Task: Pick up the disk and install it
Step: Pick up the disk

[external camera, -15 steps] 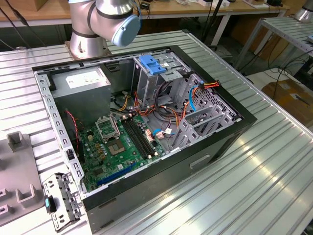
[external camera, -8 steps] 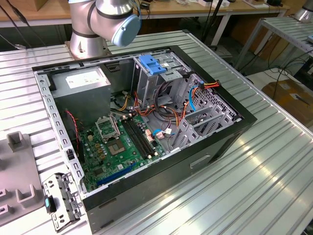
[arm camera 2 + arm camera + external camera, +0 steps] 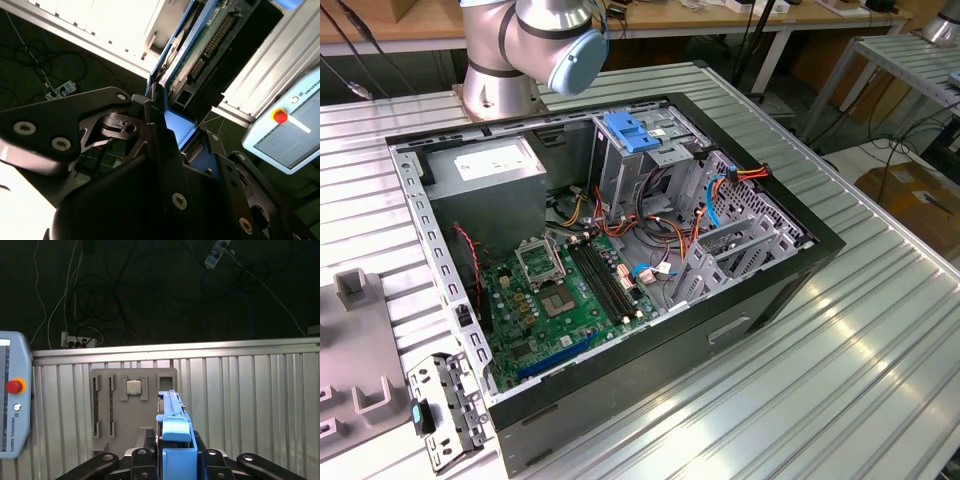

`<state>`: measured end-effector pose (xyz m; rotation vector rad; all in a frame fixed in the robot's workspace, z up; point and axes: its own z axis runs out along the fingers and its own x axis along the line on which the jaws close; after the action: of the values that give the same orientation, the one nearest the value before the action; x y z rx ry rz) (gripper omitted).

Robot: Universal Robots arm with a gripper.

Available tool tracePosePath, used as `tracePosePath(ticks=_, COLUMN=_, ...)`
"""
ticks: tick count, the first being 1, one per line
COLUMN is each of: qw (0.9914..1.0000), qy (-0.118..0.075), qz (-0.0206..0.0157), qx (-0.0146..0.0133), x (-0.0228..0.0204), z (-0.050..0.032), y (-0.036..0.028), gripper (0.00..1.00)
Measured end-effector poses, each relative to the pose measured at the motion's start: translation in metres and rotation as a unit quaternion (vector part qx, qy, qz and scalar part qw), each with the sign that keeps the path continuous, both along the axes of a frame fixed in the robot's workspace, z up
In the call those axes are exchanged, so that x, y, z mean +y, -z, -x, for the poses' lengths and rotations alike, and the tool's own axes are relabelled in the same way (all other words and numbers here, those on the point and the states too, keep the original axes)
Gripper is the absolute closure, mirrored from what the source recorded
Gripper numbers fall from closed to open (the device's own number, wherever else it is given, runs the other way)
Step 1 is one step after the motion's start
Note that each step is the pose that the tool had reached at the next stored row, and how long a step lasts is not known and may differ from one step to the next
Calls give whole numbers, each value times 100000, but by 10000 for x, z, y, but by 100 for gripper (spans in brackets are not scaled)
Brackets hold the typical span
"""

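Gripper (image 3: 175,456) pinches the disk (image 3: 171,412) edge-on. Its black fingers (image 3: 207,458) are pressed against the two flat faces, and the drive juts straight out past them. A blue plastic rail (image 3: 176,432) runs along the edge facing the first wrist view. In the second wrist view the disk's green circuit board (image 3: 207,42) and its connector row extend away from the gripper (image 3: 182,132), with the blue rail nearest the fingers. Beyond the held disk, well apart from the gripper, lies the ribbed metal worktop (image 3: 250,390). On it is a grey fixture block (image 3: 107,405) carrying a small square chip (image 3: 133,387), and a teach pendant (image 3: 12,400) with a red button shows off to one side. In the exterior view the open computer case (image 3: 720,320) rests on the worktop with its motherboard (image 3: 565,300) exposed. A blue latch plate (image 3: 630,135) sits atop its drive cage, and the arm's base (image 3: 500,60) stands at its far side.
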<state>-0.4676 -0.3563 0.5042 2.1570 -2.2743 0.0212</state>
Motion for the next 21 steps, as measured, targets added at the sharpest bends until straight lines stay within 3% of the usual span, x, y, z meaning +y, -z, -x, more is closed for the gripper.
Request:
tracePosePath(ticks=7, qw=100000, qy=1, qz=-11, qx=4, x=0, z=-77, y=2, gripper=63)
tracePosePath(ticks=21, qw=100000, qy=3, qz=43, qx=3, x=0, z=-403, y=14, gripper=63)
